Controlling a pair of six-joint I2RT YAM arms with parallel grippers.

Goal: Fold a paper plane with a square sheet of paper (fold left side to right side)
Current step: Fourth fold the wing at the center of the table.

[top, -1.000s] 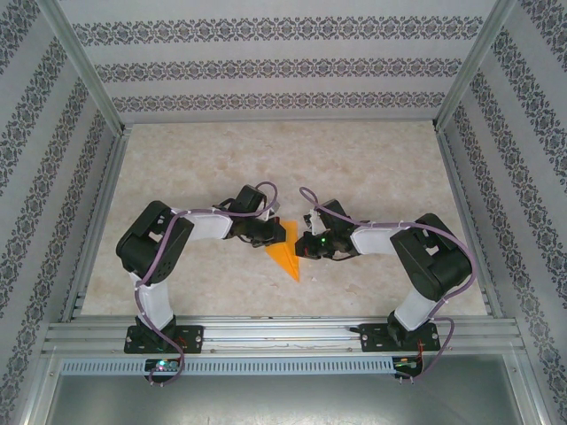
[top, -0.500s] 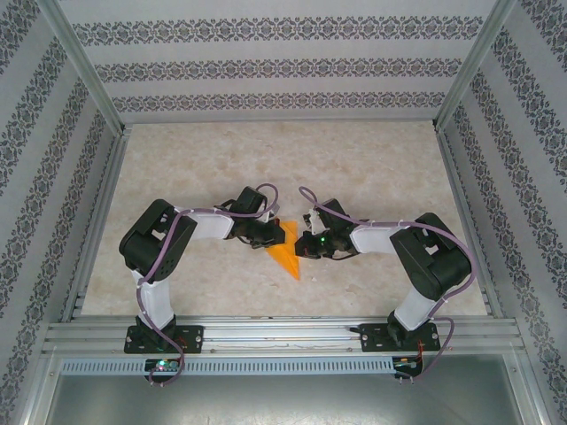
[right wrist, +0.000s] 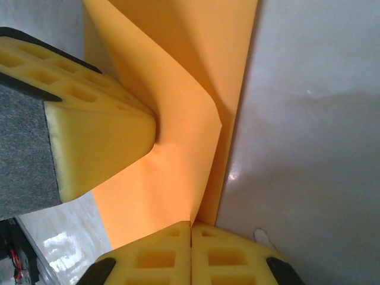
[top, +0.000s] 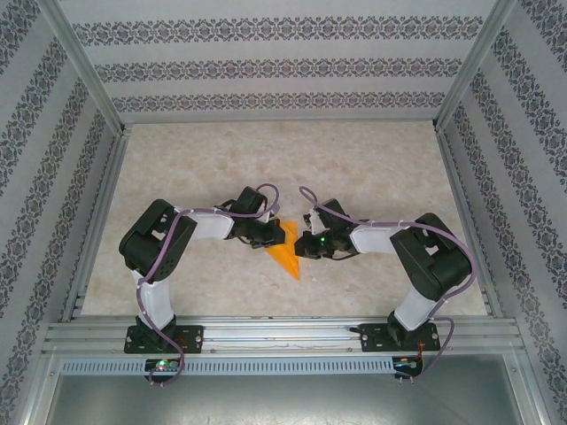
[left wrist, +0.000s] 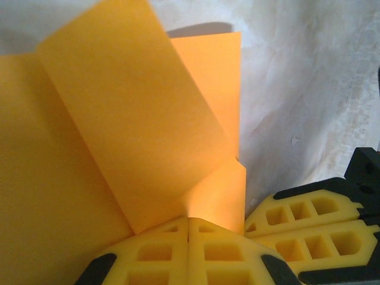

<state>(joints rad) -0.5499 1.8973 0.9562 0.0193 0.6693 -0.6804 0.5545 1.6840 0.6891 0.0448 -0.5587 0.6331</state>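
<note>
Starting on the left. The left arm point(top: 159, 243) stands up from its base at the near edge, bends at the elbow and runs its forearm out to the right, low over the table point(top: 354, 168), toward the middle. The left gripper point(top: 264, 235) sits at the left edge of the orange paper point(top: 285, 251). On its wrist camera I see the yellow fingers point(left wrist: 157, 255) pressed flat together with a bit of the paper pinched in the seam, so it's fully clamped on the paper. Above the pinch a flap of the paper lifts off the rest at a slant.

The paper itself is in the middle of the table between the two grippers. It's a folded-up wedge shape with its point aimed back at the near edge.

The right side is pretty much a mirror. The right arm point(top: 430, 257) comes up from its base, folds at the elbow and reaches left. The right gripper point(top: 304, 245) is right against the paper's right edge. Its wrist camera shows its fingers point(right wrist: 154, 261) closed on each other with the paper's lower edge caught between them, so it's gripping the paper too. In that same view one finger of the left gripper presses into the paper from the left, right at a fold. The two grippers are just beside each other, and I can't tell if they actually touch.
</note>
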